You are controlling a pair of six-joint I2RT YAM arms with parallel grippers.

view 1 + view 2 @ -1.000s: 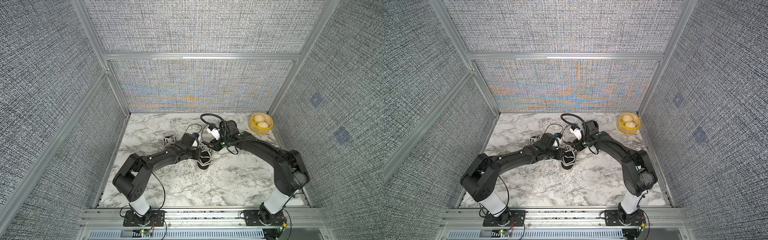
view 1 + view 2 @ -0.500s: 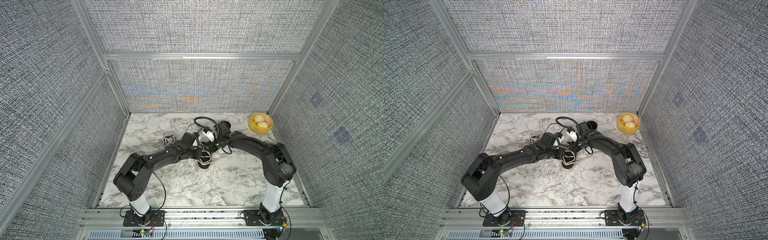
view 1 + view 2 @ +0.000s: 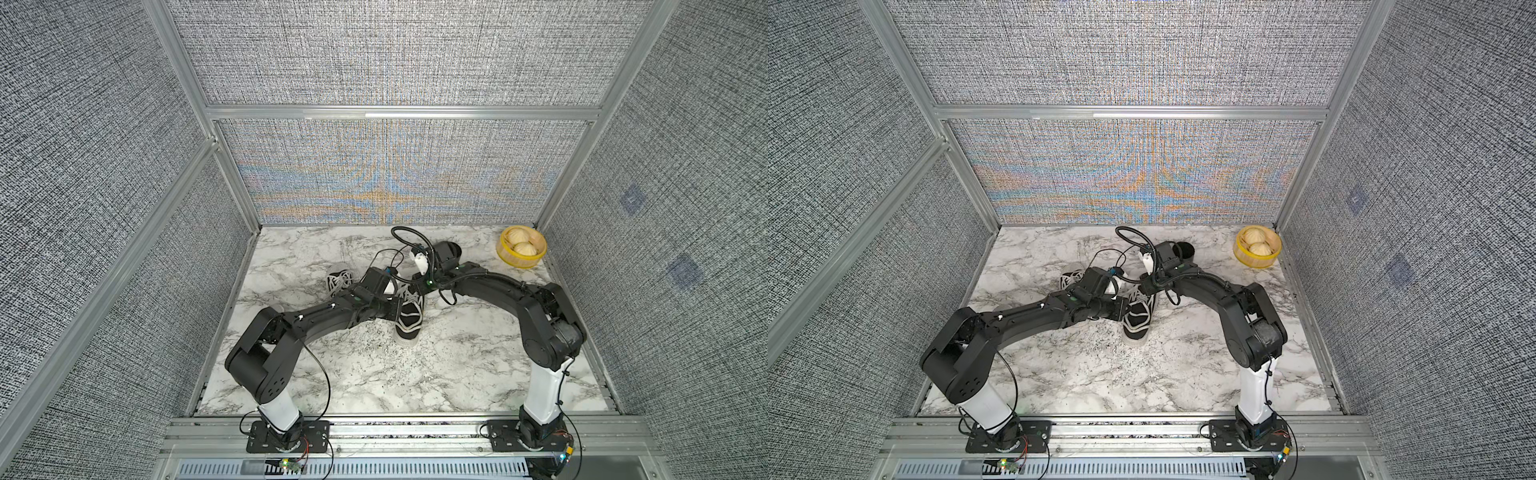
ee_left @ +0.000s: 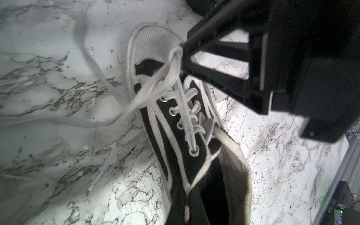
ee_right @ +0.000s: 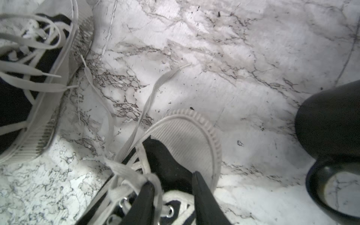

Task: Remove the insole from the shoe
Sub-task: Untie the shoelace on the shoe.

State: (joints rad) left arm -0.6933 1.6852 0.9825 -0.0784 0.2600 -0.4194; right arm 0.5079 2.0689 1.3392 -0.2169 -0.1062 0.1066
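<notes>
A black canvas shoe [image 3: 409, 322] [image 3: 1138, 320] with a white sole lies mid-table, toe away from me in the left wrist view [image 4: 171, 120]. My left gripper [image 3: 397, 309] [image 4: 187, 198] is shut on the shoe's side edge by the opening. My right gripper [image 3: 415, 287] [image 5: 173, 182] hovers over the lacing near the toe cap, jaws apart. A loose lace [image 5: 155, 183] is looped round one finger [image 5: 146, 196]. A beige ribbed band [image 4: 235, 165] runs along the far side of the opening. I cannot tell whether it is the insole or the lining.
A second black shoe [image 3: 340, 280] [image 5: 29, 81] lies just left of the first, its laces lying over the shoe itself. A black mug [image 3: 451, 251] [image 5: 331, 132] stands behind the right wrist. A yellow basket with two buns [image 3: 521, 252] sits in the back right corner.
My right arm has shifted a little left, bringing its gripper lower over the shoe's lacing. The left arm and the shoe have stayed put.
</notes>
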